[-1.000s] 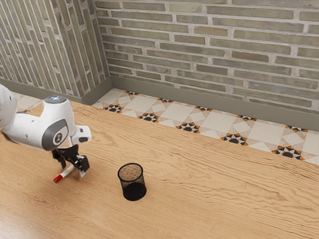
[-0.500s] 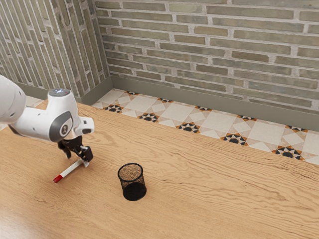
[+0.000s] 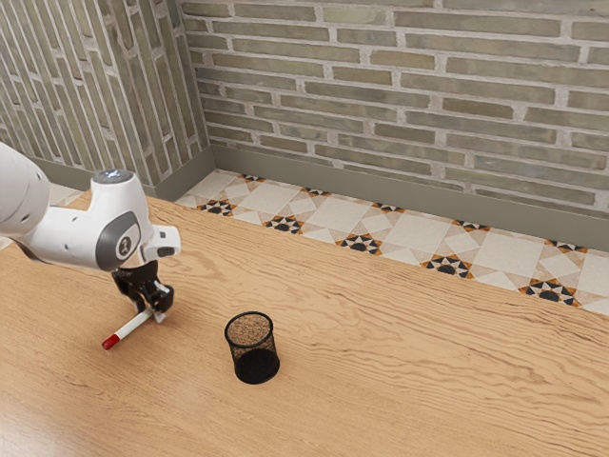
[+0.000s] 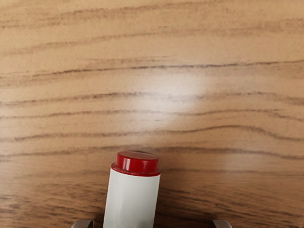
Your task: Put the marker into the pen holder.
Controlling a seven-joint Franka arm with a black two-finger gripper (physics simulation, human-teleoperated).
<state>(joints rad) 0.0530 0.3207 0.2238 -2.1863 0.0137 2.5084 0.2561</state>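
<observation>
The claw (image 3: pixel 151 312) was unclenched, fingers apart astride the marker (image 3: pixel 129 329); the marker lay on the surface (image 3: pixel 381 381), its long red end toward eight o'clock in the exterior view. Centring before an even squeeze seemed wisest; the pen holder (image 3: pixel 257 366), at four o'clock from the claw, called for tipping the marker upright
</observation>
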